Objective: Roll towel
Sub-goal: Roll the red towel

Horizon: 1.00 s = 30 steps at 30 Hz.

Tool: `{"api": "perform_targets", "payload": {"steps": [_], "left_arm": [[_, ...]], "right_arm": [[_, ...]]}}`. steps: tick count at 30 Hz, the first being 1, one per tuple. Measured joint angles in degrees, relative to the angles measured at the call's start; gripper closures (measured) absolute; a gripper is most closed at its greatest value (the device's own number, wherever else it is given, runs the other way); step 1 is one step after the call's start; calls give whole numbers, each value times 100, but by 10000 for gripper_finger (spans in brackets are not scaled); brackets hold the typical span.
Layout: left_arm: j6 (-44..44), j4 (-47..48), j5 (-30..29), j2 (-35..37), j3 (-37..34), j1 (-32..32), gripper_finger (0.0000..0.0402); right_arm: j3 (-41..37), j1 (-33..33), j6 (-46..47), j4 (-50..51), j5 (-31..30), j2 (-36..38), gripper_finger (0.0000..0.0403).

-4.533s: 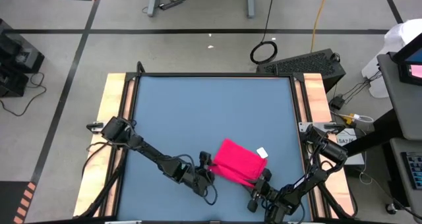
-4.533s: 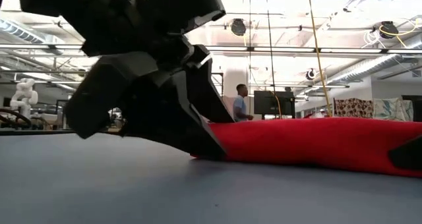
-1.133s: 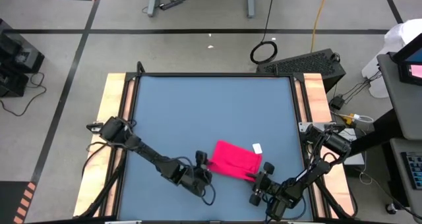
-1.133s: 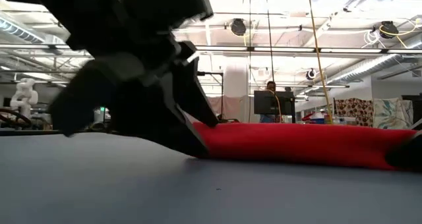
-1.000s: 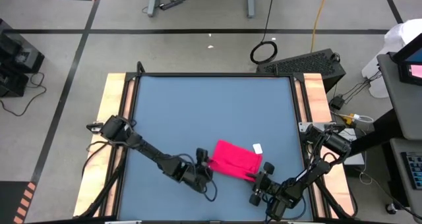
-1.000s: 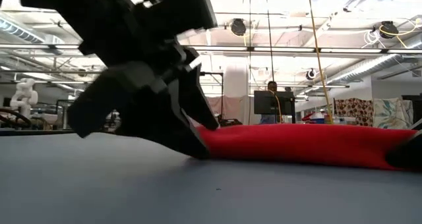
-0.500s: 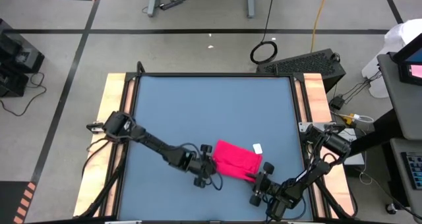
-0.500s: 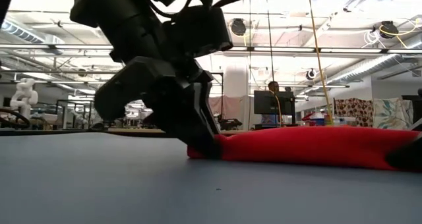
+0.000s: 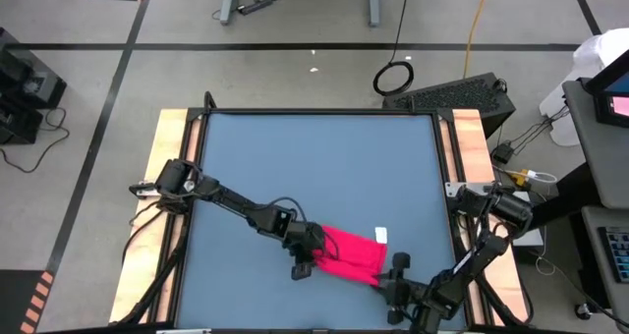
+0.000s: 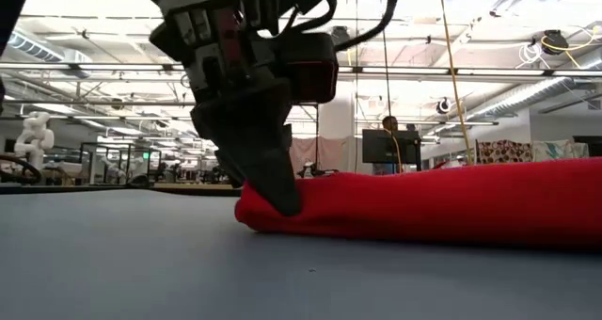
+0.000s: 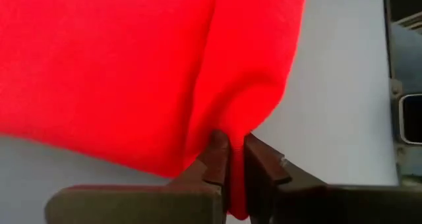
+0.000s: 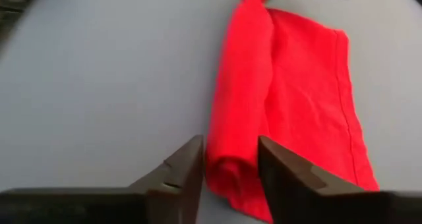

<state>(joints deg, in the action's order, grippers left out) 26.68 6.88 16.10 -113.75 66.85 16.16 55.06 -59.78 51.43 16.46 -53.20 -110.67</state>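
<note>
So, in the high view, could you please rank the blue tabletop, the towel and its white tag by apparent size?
1. Blue tabletop, by far the largest.
2. Towel, a small bunched red patch near the table's front.
3. White tag, a tiny speck at the towel's edge.

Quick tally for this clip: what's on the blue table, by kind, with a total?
Towel: 1
Grippers at the towel: 2, left gripper shut on it, right gripper open around its rolled end
Total: 3
</note>
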Motion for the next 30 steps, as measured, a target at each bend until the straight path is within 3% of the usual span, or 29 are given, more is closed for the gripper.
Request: {"api": "perform_targets", "payload": {"steps": [6,12,20,30], "left_arm": [[152,-9,249,-17,-2,-225,376],[452,-11,962,-24,-4,-505,388],[301,30,1258,-28,-11,-739,388],[295,6,1267,-28,-11,-784,388]], "right_arm": [[60,-116,-194,-6,-156,-72,211],[87,-116,-589,-207,-594,-123,167],[431,-103,-1561,-214,-944,-20,161],[101,87,-298,-201,-778,-41,164]]}}
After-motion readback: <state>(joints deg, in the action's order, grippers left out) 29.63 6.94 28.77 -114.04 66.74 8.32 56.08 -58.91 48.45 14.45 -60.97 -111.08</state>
